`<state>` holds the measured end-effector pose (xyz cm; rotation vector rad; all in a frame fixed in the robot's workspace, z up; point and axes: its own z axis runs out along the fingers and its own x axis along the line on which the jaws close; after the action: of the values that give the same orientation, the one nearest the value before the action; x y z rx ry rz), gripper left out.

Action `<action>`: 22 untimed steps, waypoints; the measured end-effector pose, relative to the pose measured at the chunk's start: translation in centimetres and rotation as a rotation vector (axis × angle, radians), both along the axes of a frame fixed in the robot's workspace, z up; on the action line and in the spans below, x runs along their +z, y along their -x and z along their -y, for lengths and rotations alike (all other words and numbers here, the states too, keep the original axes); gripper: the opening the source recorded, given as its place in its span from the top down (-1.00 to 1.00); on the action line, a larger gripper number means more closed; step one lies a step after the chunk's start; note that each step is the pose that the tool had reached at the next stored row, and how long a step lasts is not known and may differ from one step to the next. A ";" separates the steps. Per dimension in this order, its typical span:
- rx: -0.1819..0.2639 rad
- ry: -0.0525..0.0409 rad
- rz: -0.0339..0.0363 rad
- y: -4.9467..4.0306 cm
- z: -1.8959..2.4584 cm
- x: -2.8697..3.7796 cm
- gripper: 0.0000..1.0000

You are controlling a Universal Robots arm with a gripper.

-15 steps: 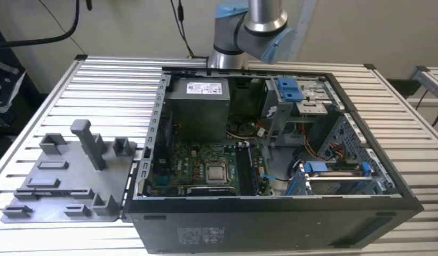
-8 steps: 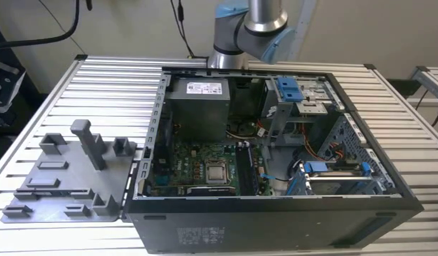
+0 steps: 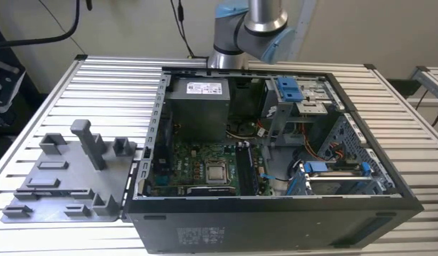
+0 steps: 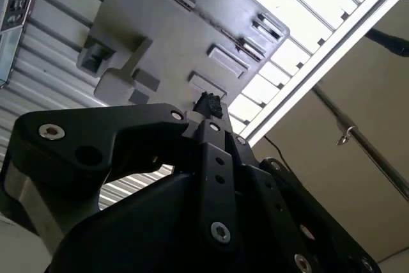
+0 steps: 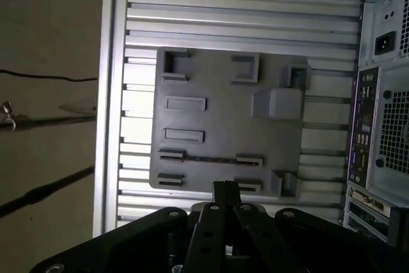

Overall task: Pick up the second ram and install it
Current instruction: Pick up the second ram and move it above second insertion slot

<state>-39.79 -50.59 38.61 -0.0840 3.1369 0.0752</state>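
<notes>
Gripper [image 5: 225,187] fingers together, empty, facing one grey fixture [image 5: 217,119] (one thin dark ram [image 5: 211,157] in it)

Second ram [image 5: 211,157]: long, thin and dark, seen edge-on in the first wrist view as a narrow straight line. Stands upright on its long edge, each end seated in a small slotted holder on the grey fixture plate [image 5: 223,119]. Lies outside the computer case [image 5: 383,94], well apart from its open side, not yet installed.
</notes>
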 end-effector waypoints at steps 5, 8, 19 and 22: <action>0.042 0.0002 -0.0001 0.00 0.00 0.00 0.79; 0.070 0.0005 -0.0001 -0.01 0.00 0.00 0.79; 0.183 0.0042 -0.0003 -0.01 0.00 0.01 0.79; 0.216 0.0046 -0.0002 0.00 0.00 0.01 0.79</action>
<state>-39.79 -50.59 38.62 -0.4224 3.1151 0.0681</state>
